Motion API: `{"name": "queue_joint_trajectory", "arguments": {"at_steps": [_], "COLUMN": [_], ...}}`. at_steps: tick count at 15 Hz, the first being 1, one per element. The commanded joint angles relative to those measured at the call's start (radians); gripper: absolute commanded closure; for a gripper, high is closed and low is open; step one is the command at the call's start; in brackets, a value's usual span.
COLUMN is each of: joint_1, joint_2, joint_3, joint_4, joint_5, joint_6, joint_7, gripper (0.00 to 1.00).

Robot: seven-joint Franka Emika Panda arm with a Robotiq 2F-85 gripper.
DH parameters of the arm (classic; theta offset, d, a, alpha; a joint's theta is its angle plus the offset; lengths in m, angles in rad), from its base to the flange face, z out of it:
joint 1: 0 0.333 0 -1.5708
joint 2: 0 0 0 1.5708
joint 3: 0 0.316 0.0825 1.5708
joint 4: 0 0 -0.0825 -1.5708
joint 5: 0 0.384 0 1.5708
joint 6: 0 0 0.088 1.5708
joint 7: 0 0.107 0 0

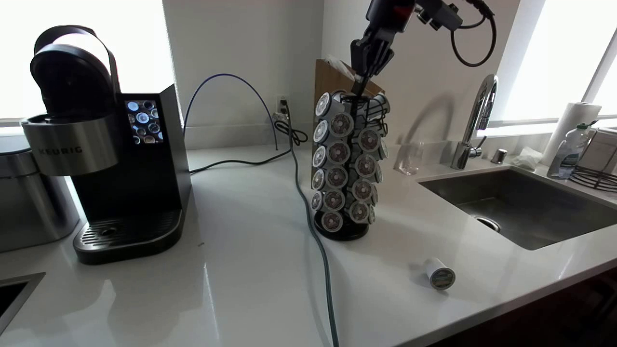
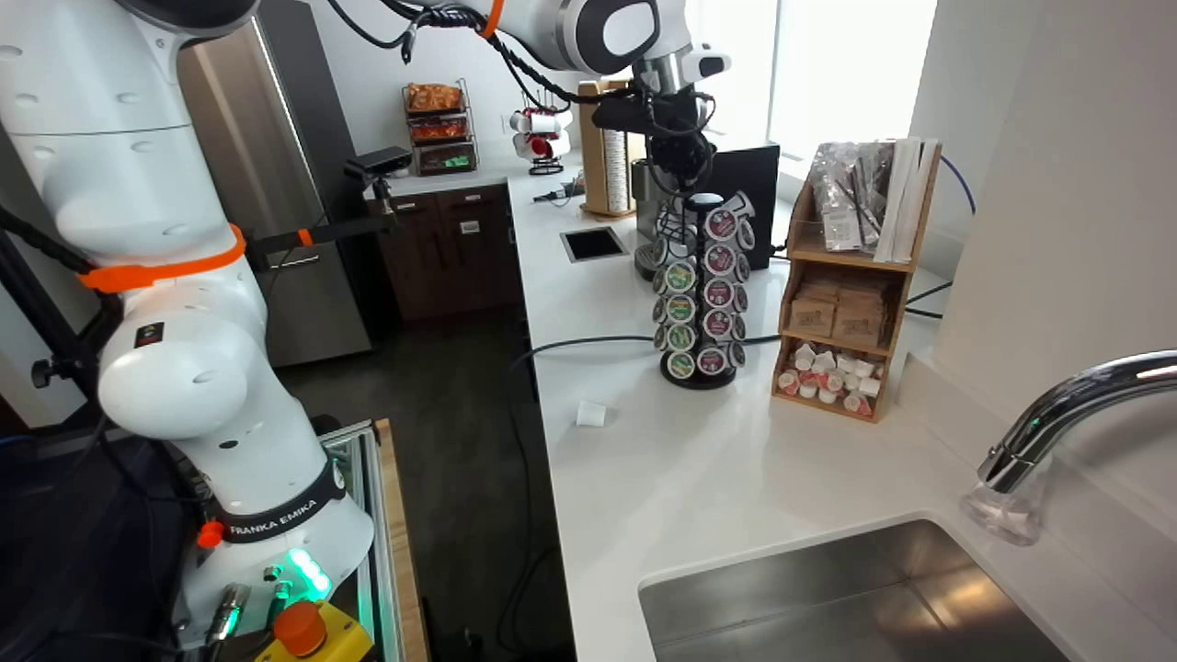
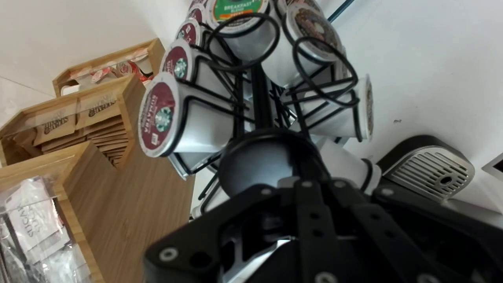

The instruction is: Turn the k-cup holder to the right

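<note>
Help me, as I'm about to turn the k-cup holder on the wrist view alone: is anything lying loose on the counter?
Observer: Yes, in both exterior views a loose pod lies on its side, apart from the k-cup holder.
Operator: I see the drip tray of the coffee machine; is it open?
Observer: Yes, in an exterior view its lid stands raised.
Operator: What is past the k-cup holder, away from that machine?
Observer: A sink, set into the counter, in both exterior views.
</note>
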Motion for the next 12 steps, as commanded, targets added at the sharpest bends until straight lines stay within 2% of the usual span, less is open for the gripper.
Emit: {"name": "queue_joint_trajectory", "arguments": {"at_steps": [1, 6, 10, 11, 12], "joint_1": [0.005, 0.009, 0.012, 0.013, 0.012], "joint_2": [-0.001, -0.019, -0.055, -0.075, -0.093], "joint_3": [0.002, 0.004, 0.003, 0.002, 0.001], "joint_4": [0.003, 0.019, 0.026, 0.022, 0.022], "joint_5": [0.011, 0.002, -0.044, -0.075, -0.096], "joint_6": [0.001, 0.003, -0.053, -0.067, -0.099], "joint_7": [0.018, 0.033, 0.058, 0.062, 0.063], "gripper": [1.0, 1.0, 1.0, 0.74, 0.73]}}
